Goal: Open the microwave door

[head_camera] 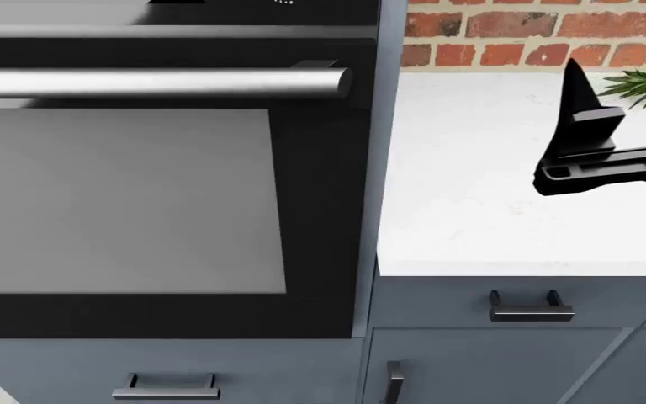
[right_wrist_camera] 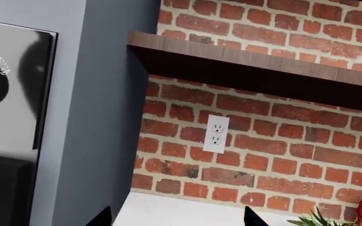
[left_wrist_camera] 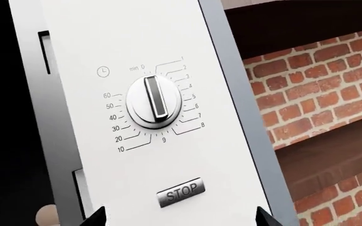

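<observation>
Left gripper (left_wrist_camera: 181, 217) faces the microwave (left_wrist_camera: 143, 108) control panel filling frame centre, jaws wide, STOP button (left_wrist_camera: 181, 191) just above them. Right gripper (right_wrist_camera: 177, 217) jaws wide too, above the worktop (head_camera: 469, 194).

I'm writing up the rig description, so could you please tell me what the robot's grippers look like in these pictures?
In the head view, the right gripper is matte black all over, with angular, blocky links and a pointed, wedge-shaped tip. No cables or markings show on it. In each wrist view only two small black pointed fingers poke into the frame. The arms themselves are out of view.
</observation>
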Controlling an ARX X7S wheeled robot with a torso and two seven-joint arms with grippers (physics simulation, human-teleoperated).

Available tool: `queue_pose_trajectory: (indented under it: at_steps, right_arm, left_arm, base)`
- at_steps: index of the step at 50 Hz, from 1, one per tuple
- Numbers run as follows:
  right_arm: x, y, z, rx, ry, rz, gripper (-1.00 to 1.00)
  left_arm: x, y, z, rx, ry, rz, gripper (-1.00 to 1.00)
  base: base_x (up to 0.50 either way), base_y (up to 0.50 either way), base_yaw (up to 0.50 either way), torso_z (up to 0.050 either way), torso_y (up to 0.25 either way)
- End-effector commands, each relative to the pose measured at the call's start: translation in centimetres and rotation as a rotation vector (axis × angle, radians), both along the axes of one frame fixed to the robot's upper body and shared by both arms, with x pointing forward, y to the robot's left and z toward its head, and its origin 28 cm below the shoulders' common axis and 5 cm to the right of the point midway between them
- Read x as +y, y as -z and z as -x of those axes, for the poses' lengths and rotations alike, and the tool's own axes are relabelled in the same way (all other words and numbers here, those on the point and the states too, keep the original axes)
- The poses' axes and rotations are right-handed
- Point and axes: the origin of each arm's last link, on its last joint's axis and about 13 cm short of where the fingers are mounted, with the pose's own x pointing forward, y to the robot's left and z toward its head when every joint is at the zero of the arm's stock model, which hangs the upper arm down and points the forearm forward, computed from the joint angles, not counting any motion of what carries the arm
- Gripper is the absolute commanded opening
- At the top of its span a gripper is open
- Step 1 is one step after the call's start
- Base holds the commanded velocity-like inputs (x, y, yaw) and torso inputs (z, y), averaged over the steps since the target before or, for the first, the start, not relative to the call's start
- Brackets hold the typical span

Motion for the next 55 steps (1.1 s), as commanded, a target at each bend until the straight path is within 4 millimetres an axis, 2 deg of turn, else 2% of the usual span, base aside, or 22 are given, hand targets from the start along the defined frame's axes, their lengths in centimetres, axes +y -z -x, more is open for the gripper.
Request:
queue_pose_trajectory:
  at_steps: [1, 18, 30, 37, 44, 55]
  right_arm:
    - [0.2, 0.0, -0.1, 0.002, -0.003, 0.002, 1.00]
    - [0.3, 0.1, -0.4, 0.006, -0.005, 0.002, 1.00]
    - [0.2, 0.7, -0.7, 0.017, -0.010, -0.004, 1.00]
    - [0.2, 0.9, -1.0, 0.021, -0.014, -0.007, 1.00]
    - [0.2, 1.1, -1.0, 0.024, -0.015, -0.009, 1.00]
    - [0.2, 1.2, -1.2, 0.028, -0.012, -0.010, 1.00]
  left_arm:
    - [1.7, -0.4, 0.6, 0.008, -0.050, 0.016, 1.00]
    - [3.6, -1.1, 2.5, -0.074, -0.107, 0.203, 1.00]
    - [4.2, 1.7, 2.9, -0.076, -0.109, 0.265, 1.00]
    - [4.7, 3.4, 4.6, -0.137, -0.131, 0.323, 1.00]
    - [4.7, 5.1, 5.4, -0.202, -0.142, 0.372, 1.00]
    - [7.3, 7.6, 7.8, -0.348, -0.218, 0.537, 1.00]
  base:
    - [0.00, 0.00, 0.00, 0.000, 0.000]
    - [0.00, 0.00, 0.00, 0.000, 0.000]
    - [0.00, 0.00, 0.00, 0.000, 0.000]
    - [0.00, 0.00, 0.00, 0.000, 0.000]
    - [0.00, 0.00, 0.00, 0.000, 0.000]
    - [0.00, 0.00, 0.00, 0.000, 0.000]
